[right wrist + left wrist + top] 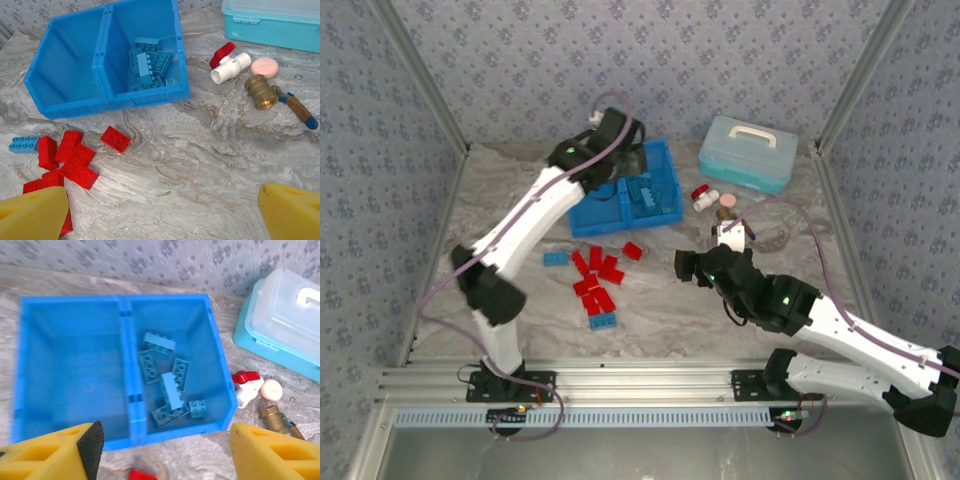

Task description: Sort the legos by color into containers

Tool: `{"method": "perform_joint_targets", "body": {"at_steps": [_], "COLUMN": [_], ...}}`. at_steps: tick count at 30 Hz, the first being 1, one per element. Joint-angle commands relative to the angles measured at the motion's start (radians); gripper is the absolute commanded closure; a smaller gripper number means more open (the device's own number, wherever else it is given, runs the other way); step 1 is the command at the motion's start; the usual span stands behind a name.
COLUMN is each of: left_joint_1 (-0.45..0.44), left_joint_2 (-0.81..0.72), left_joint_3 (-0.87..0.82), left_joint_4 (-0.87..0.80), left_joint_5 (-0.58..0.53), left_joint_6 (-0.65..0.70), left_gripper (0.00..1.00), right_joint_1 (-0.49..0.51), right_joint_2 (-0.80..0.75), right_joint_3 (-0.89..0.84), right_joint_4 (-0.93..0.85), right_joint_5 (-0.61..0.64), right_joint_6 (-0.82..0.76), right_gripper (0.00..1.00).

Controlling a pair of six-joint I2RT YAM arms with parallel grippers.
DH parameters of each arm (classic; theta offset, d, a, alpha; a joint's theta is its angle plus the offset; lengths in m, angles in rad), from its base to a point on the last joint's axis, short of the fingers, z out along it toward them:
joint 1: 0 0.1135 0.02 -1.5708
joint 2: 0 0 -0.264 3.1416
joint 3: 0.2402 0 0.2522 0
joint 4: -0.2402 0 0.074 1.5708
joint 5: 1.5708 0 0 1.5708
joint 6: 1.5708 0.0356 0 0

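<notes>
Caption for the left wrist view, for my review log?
Left end effector, open, hovers over the blue bin; light blue legos lie in its right-hand compartment.

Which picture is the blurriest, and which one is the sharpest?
Left wrist view: blurriest, with the blue bin and the light blue legos in it looking smeared. Right wrist view: sharpest, with crisp studs on the red legos. Top external view: evenly lit with soft shadows, but everything is small.

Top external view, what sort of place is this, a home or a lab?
Likely a lab test cell: left arm and right arm bolted to an aluminium rail, patterned walls boxing in the table, staged legos beside a blue bin.
</notes>
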Motion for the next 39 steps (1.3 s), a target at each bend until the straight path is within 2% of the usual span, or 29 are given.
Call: {"method": "perform_joint_targets", "body": {"at_steps": [1,4,7,12,16,18,28,32,39], "left_joint_1": [0.013,0.037,0.073,0.116,0.149,0.183,0.397,0.441,0.462], "left_joint_2": [-0.154,-0.314,-0.449,-0.604,-0.657,-0.648,-0.504,-0.407,-0.281], "left_joint_3": [-0.214,-0.411,-0.581,-0.849,-1.005,-1.041,-1.132,-1.114,-1.091], "left_joint_4": [0.046,0.075,0.083,0.145,0.223,0.24,0.351,0.367,0.392], "left_joint_5": [-0.122,-0.156,-0.141,-0.01,0.038,0.059,0.282,0.356,0.365], "left_joint_6": [0.014,0.004,0.003,0.126,0.174,0.189,0.229,0.251,0.25], "left_gripper": [0.29,0.26,0.23,0.13,0.04,0.01,0.01,0.01,0.02], "right_joint_1": [0.011,0.013,0.016,0.019,0.018,0.02,0.026,0.03,0.036], "right_joint_2": [-0.006,-0.001,0.002,0.015,0.034,0.041,0.048,0.057,0.085], "right_joint_3": [0.027,0.028,0.03,0.03,0.041,0.044,0.05,0.059,0.079], "right_joint_4": [-0.009,-0.007,-0.005,0.002,0.004,0.002,-0.007,-0.013,-0.012], "right_joint_5": [0.034,0.032,0.032,0.033,0.024,0.021,0.021,0.027,0.033], "right_joint_6": [0.018,0.018,0.016,0.013,0.008,0.008,0.029,0.03,0.022], "right_gripper": [0.0,0.0,0.0,0.0,0.0,0.0,0.0,0.0,0.0]}}
